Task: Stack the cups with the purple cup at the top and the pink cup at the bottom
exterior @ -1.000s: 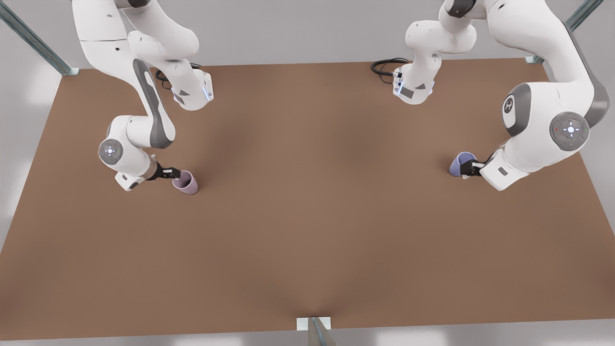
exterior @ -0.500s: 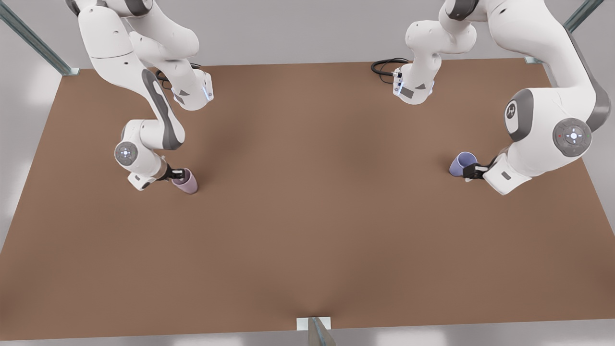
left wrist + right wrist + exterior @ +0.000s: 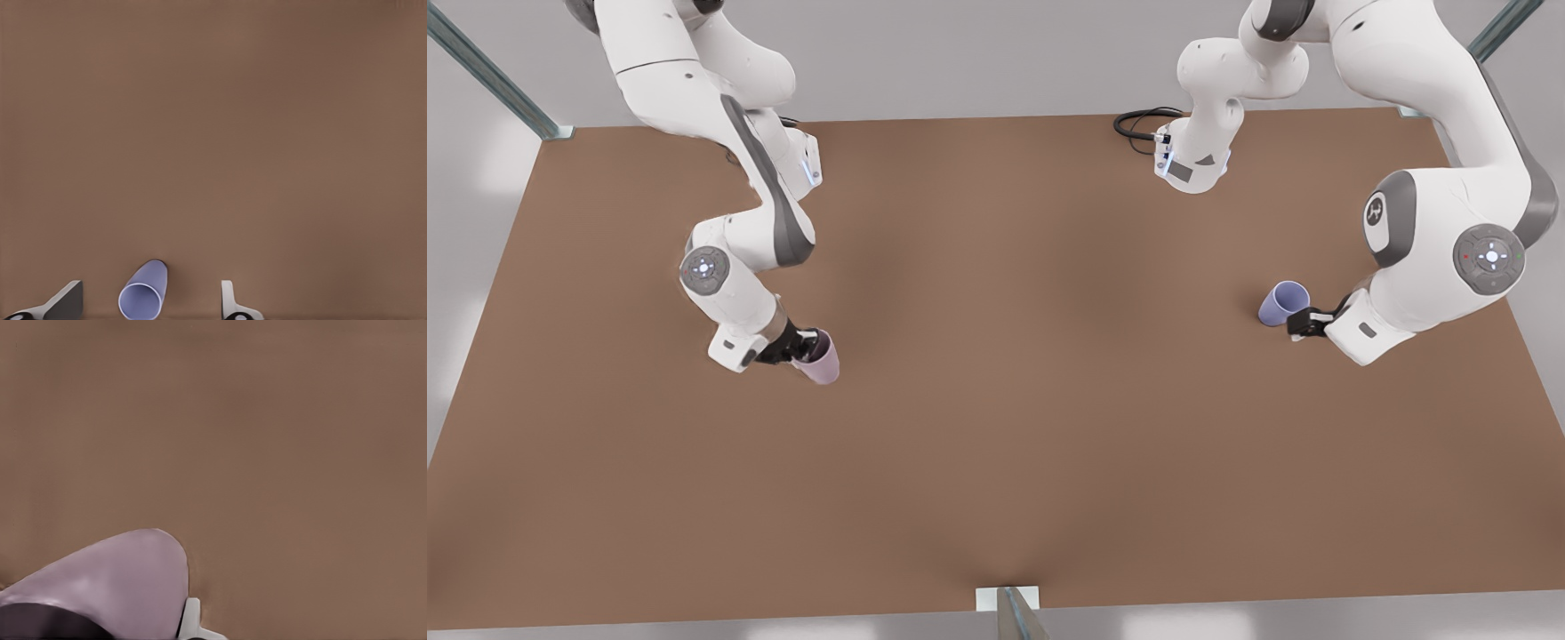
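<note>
The right gripper (image 3: pixel 807 347) gripped the matte mauve-pink tapered cup (image 3: pixel 819 360) above the brown surface (image 3: pixel 1014 373). The left gripper (image 3: pixel 1300 322) stood wide open just beside the lavender tapered cup (image 3: pixel 1282 302), not touching it.

- pink cup (image 3: pixel 113 577) fills the lower corner of my right wrist view, close up
- dark rim or opening at its near end
- one white fingertip (image 3: pixel 191 620) of mine pressed against its side
- brown table (image 3: pixel 267 440) everywhere beyond
</note>
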You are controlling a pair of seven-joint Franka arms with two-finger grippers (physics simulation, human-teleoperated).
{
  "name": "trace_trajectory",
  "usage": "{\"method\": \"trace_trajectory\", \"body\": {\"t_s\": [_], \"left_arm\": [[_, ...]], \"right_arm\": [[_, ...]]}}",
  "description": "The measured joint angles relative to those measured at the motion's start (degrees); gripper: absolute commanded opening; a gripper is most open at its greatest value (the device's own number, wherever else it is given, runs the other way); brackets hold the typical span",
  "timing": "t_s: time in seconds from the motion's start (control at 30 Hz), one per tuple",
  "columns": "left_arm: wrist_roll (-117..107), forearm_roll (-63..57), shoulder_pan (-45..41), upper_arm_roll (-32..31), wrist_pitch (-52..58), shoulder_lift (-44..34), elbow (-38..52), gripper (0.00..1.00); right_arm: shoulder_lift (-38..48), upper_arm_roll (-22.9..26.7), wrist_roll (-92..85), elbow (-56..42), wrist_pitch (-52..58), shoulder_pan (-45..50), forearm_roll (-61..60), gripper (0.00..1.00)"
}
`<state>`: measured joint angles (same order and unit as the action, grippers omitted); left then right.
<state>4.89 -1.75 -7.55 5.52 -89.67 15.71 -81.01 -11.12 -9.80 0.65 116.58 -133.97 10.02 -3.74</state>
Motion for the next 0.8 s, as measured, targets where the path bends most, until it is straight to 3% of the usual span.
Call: {"method": "trace_trajectory", "body": {"t_s": [0.07,0.17,0.27,0.4,0.5,0.53,0.6,0.8], "left_arm": [[0.0,0.0,-0.1,0.0,-0.1,-0.5,-0.7,1.0],[0.1,0.0,-0.2,0.0,-1.2,-2.0,-4.0,1.0],[0.1,0.0,-0.2,0.0,-1.9,-2.3,-4.6,1.0],[0.1,0.0,-0.2,0.0,-2.6,-2.7,-5.2,1.0],[0.1,0.0,-0.3,0.3,-4.6,-5.7,-10.8,1.0],[0.1,0.0,-0.4,0.9,-5.6,-7.0,-13.1,1.0],[0.1,0.2,-0.3,2.4,-8.5,-9.7,-19.2,1.0],[0.3,0.4,1.8,6.6,-18.8,-11.6,-31.9,1.0]], "right_arm": [[-9.5,-0.4,3.9,-16.4,4.0,11.6,-2.0,0.21],[-30.5,1.5,11.8,-47.4,10.3,26.5,-2.4,0.21],[-44.8,4.1,20.4,-63.7,13.6,33.5,-2.5,0.21],[-51.2,6.1,31.1,-68.3,14.8,37.4,-2.4,0.21],[-52.1,6.5,38.0,-69.1,15.1,37.7,-2.4,0.21],[-52.3,6.5,40.0,-69.2,15.1,37.8,-2.4,0.28],[-52.5,6.5,43.9,-69.2,15.1,37.9,-2.3,0.55],[-53.1,6.5,53.2,-69.2,13.9,37.9,-2.2,0.57]]}}
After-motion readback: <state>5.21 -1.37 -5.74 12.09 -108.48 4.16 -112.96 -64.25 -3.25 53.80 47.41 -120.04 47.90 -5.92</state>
